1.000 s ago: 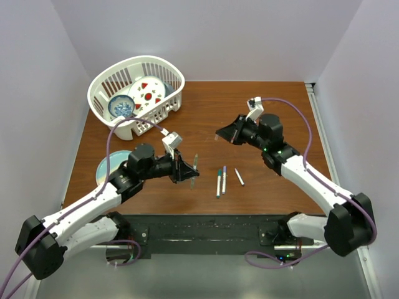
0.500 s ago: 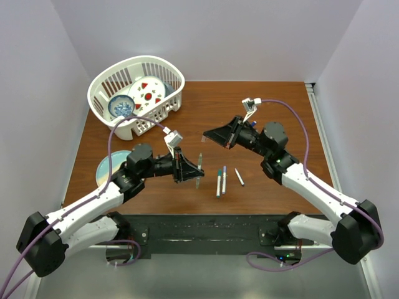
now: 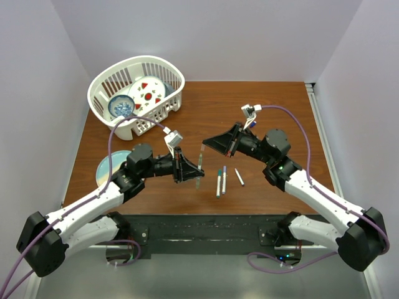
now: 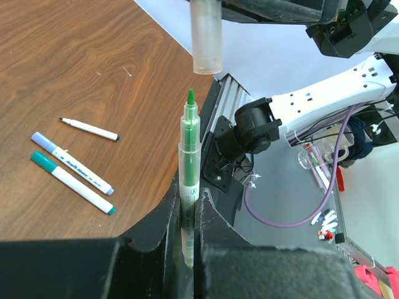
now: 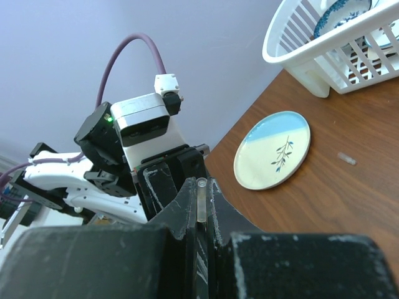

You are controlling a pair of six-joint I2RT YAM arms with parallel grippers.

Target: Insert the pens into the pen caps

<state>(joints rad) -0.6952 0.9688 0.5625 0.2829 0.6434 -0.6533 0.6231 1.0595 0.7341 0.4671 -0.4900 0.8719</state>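
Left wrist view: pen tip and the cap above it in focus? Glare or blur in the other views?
Left wrist: green pen and pale cap are sharp; the left gripper at the bottom edge is dark and soft. Right wrist: the right gripper is blurred close up, the plate crisp. Top external: even light, no strong glare on the table, loose pens tiny.

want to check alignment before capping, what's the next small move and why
Probably a slight sideways nudge of the pale cap to centre it over the tip of the green pen. In the left wrist view the cap, held in the right jaws, hangs above the upright pen in the left jaws, apart from the tip and slightly off to its side.
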